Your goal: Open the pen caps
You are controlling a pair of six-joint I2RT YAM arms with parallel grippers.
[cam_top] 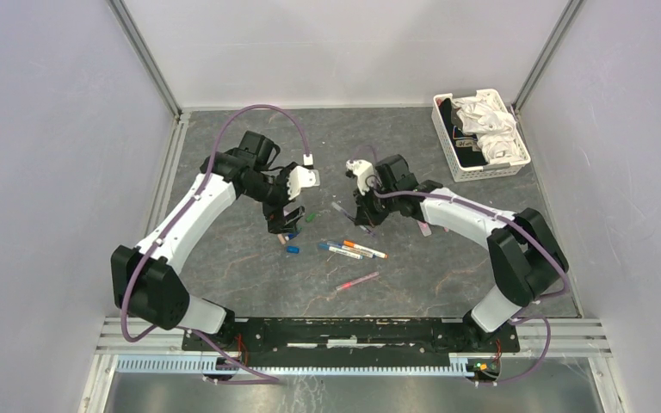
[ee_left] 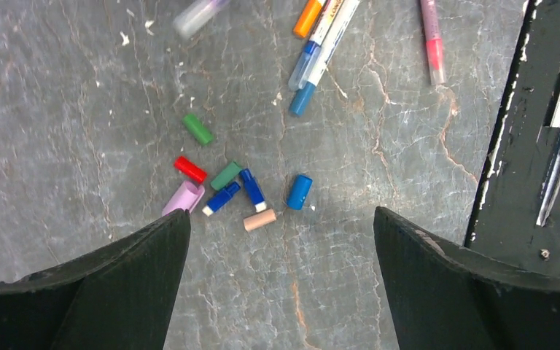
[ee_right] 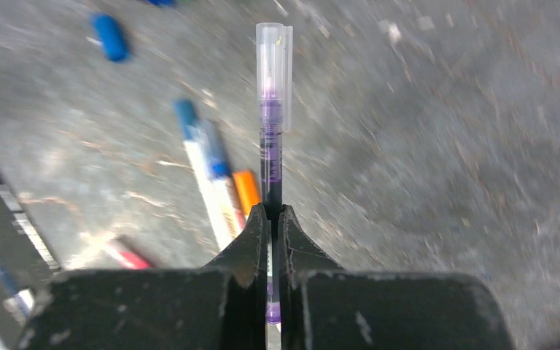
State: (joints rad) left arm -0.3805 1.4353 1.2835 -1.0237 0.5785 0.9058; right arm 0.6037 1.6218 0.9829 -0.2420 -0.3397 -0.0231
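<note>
From above: no writing legible anywhere. Left hand [cam_top: 282, 225] raised over the counter [cam_top: 224, 275], fingers spread. Caps [cam_top: 293, 249] right by it as tiny specks, blue and green. Right hand [cam_top: 363, 215] opposite and near, closed on something slim. Loose pens [cam_top: 353, 249] lying in front of both hands. White basket [cam_top: 482, 168] well apart in the back right corner.

Left wrist: dark print on one white barrel [ee_left: 329, 29], too small to read. Fingers [ee_left: 117, 292] wide apart, gripping nothing. Caps scattered on the counter between and just past the fingertips. Short stubby tubes: one lilac cap [ee_left: 184, 197], one red, two green, three blue, one peach. Lilac cap right at the tip of the finger on the view's left; a green and a blue cap touching in the middle of the cluster.

Right wrist: blurred, with a dark band on the barrel that cannot be read. Fingers pressed together on a purple pen [ee_right: 270, 146], clamped low on the barrel, with the pen sticking straight out past the tips. Clear cap [ee_right: 273, 58] with a side clip seated on the pen's far end, well clear of the fingertips. Blue cap [ee_right: 109, 36] on the counter at upper left, well apart.
</note>
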